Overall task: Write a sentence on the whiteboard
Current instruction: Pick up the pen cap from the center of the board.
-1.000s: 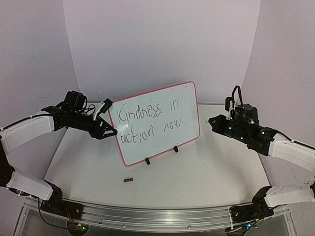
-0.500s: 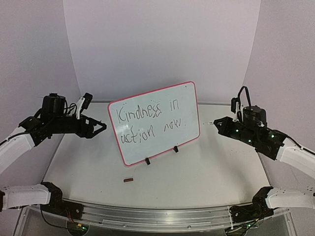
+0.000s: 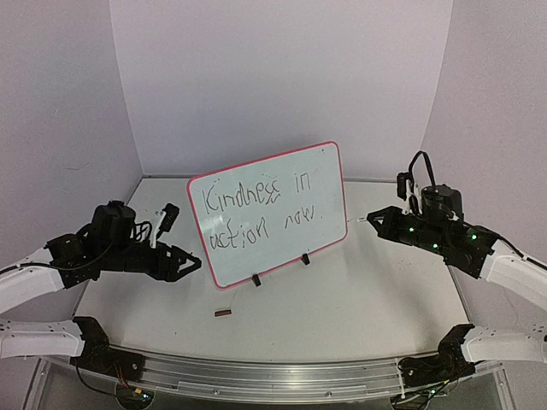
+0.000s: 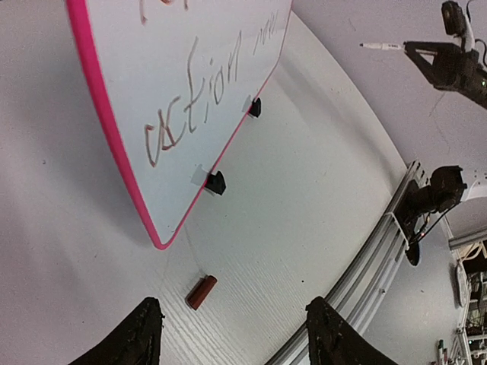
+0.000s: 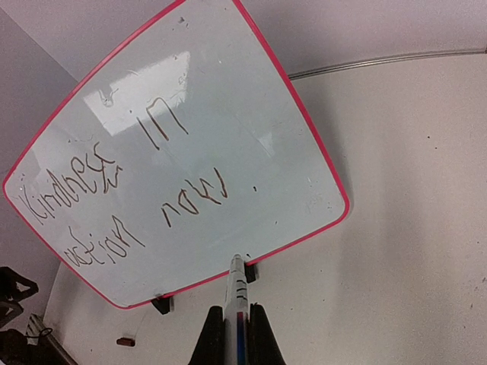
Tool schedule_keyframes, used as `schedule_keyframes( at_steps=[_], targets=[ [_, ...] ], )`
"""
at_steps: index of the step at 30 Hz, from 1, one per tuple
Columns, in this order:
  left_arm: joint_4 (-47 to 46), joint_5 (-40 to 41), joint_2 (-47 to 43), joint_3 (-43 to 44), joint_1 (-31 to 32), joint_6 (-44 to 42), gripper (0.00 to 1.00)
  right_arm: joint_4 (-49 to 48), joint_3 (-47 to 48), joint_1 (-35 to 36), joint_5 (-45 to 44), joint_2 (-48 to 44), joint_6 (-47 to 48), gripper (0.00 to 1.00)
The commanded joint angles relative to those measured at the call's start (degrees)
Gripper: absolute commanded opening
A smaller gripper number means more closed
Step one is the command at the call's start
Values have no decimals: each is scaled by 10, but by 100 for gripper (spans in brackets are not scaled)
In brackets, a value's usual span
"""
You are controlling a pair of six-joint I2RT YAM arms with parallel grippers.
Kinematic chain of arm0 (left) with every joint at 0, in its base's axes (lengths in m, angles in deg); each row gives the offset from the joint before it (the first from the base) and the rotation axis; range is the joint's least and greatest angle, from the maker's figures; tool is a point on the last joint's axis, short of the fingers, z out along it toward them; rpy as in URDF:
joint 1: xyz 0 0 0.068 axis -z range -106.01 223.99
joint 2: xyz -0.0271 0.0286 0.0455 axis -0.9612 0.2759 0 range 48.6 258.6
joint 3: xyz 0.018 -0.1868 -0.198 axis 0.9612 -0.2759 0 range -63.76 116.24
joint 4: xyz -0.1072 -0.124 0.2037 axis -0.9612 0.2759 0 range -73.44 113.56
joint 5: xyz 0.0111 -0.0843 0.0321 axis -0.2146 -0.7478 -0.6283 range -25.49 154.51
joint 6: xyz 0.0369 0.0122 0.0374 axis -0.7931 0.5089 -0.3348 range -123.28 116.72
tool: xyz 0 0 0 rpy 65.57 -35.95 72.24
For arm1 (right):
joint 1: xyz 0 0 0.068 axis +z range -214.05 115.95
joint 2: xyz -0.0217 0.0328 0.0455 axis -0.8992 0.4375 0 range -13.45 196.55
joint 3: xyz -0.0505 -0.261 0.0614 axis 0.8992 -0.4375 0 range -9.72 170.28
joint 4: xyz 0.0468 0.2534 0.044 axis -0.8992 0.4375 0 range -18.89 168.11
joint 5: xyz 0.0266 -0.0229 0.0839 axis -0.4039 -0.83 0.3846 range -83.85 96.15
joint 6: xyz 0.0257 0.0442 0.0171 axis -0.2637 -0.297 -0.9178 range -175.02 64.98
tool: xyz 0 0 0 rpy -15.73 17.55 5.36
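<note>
The large glossy white whiteboard with a thin red rim [image 3: 320, 184] stands tilted on two small black clip feet [image 4: 215, 182] near the middle of the pale table [image 3: 359, 299]; the thin dark handwritten sentence [image 3: 256, 209] reads "Kindness in action now" over two lines, with a dot after the last word, so the writing itself looks finished. The right gripper [image 3: 382, 220] is clenched on a slim white marker [image 5: 237, 293], its tip near the board's right edge and apart from it; the left gripper [image 4: 236, 342] is released, nothing between its fingers, low at the board's left. A small reddish-brown cylinder [image 4: 202, 292], probably the cap, lies on the table near the board's lower left corner; the next move likely calls for the free fingers to drop over it and pinch squarely, since it could roll.
</note>
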Motion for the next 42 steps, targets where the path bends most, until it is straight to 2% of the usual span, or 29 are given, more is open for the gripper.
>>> schedule_keyframes(
  at_steps=[1, 5, 8, 14, 22, 42],
  targets=[
    [-66, 75, 51, -24, 91, 25, 57, -5, 8, -3, 14, 8, 1, 0],
    [-111, 121, 109, -41, 166, 18, 53, -5, 9, -3, 20, 10, -1, 0],
    [-142, 133, 158, -52, 188, 7, 52, -5, 7, -3, 20, 10, -2, 0],
    [-219, 135, 221, -90, 190, 1, 51, -5, 6, -3, 25, 13, -5, 0],
    [-257, 143, 302, -71, 189, -11, 49, -5, 4, -3, 30, 11, -9, 0],
    [-272, 137, 336, -95, 189, 4, 47, -8, -5, -3, 36, 1, -14, 0]
  ],
)
